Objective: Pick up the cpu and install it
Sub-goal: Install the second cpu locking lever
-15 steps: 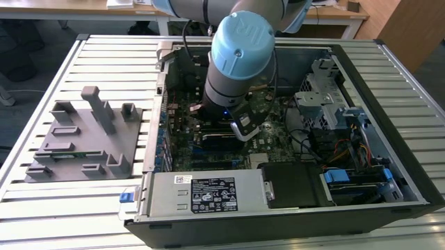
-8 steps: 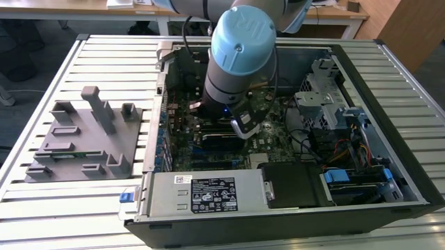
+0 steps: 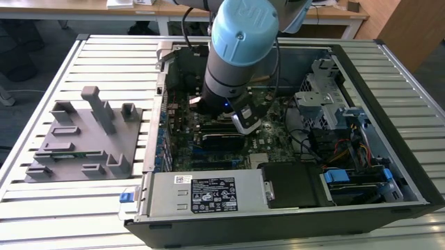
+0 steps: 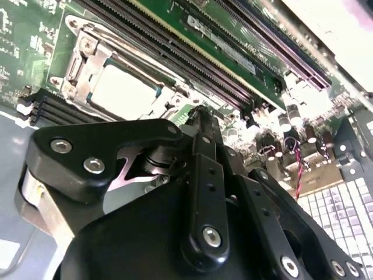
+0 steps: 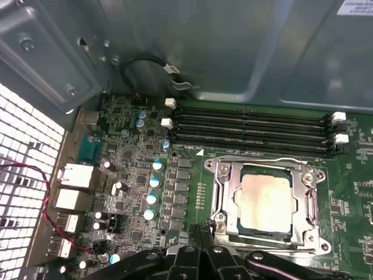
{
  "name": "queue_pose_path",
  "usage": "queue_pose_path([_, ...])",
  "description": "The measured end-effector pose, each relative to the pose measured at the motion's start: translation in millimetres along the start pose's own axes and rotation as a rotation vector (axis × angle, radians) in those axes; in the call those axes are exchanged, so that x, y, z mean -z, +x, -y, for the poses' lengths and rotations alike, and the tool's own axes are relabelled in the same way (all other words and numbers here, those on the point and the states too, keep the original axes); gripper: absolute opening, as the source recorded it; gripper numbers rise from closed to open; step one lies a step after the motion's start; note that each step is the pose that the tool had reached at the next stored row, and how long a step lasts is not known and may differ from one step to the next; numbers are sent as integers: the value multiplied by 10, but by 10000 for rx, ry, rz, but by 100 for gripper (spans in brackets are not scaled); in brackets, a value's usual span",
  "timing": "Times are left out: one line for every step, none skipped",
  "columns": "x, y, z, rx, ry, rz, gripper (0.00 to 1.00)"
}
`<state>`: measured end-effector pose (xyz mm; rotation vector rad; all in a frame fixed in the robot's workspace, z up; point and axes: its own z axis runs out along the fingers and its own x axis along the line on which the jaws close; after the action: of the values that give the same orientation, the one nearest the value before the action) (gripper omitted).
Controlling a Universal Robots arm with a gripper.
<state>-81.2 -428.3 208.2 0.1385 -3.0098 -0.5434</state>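
**Chip in the socket, tool close above**

Black gripper linkage crowds my second wrist view; its fingers look drawn together, gripping nothing I can make out. Just beyond the tips, the cpu lies flat inside the metal-framed socket, frame apparently latched. My worry: if the chip sits slightly askew, any downward push from the tips could bend contacts underneath. Memory slots run alongside.
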Motion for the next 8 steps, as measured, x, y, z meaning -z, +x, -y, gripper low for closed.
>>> queue_pose_path([0, 0, -1, 1, -4, 2, 11])
queue_pose_path([1, 0, -1, 2, -5, 2, 11])
queue_pose_path([5, 0, -2, 1, -1, 0, 11])
queue_pose_path([7, 0, -3, 0, 1, -4, 11])
queue_pose_path([9, 1, -5, -5, 5, -13, 11])
queue_pose_path([11, 1, -6, -7, 5, -16, 11])
queue_pose_path([17, 1, -8, -11, 5, -26, 11])
queue_pose_path([23, 1, -10, -13, 4, -36, 11])
